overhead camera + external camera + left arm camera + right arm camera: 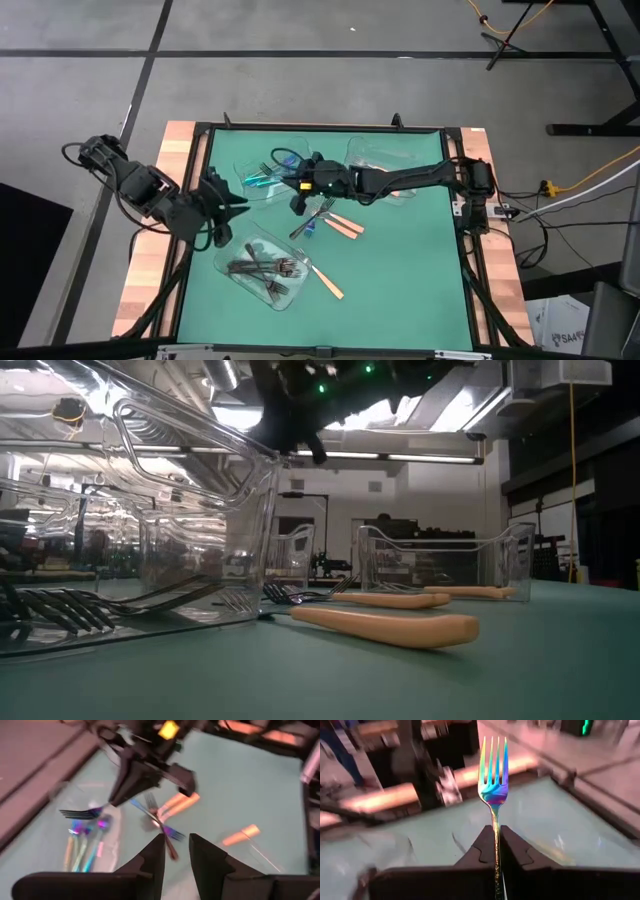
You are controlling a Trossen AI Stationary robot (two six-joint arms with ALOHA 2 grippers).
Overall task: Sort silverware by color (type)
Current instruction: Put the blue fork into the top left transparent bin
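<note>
Sorting looks partly done. At lower centre-left of the high view, a clear plastic tray (pixel 262 268) already holds a bundle of dark forks (pixel 262 267). Just above it, left of centre, a second clear tray (pixel 262 172) carries several iridescent forks (pixel 262 178), shiny and slim, shifting from teal to purple. The left gripper (pixel 232 203) moves at the left edge of the green worktop (pixel 400 280), its jaws parted and holding nothing.

Near centre, the right gripper (pixel 496 840) is clenched on the handle of one iridescent fork (pixel 493 770), tines upright, hovering beside the iridescent tray; this piece is probably bound there. Below it, loose on the matte mat, lie a fork (pixel 315 217) and two copper-handled pieces (pixel 345 226), smooth and rounded, with another copper handle (pixel 327 283) by the dark tray. A third clear tray (pixel 385 155) at upper centre-right holds a copper-handled piece, so the copper set seems only partly sorted.
</note>
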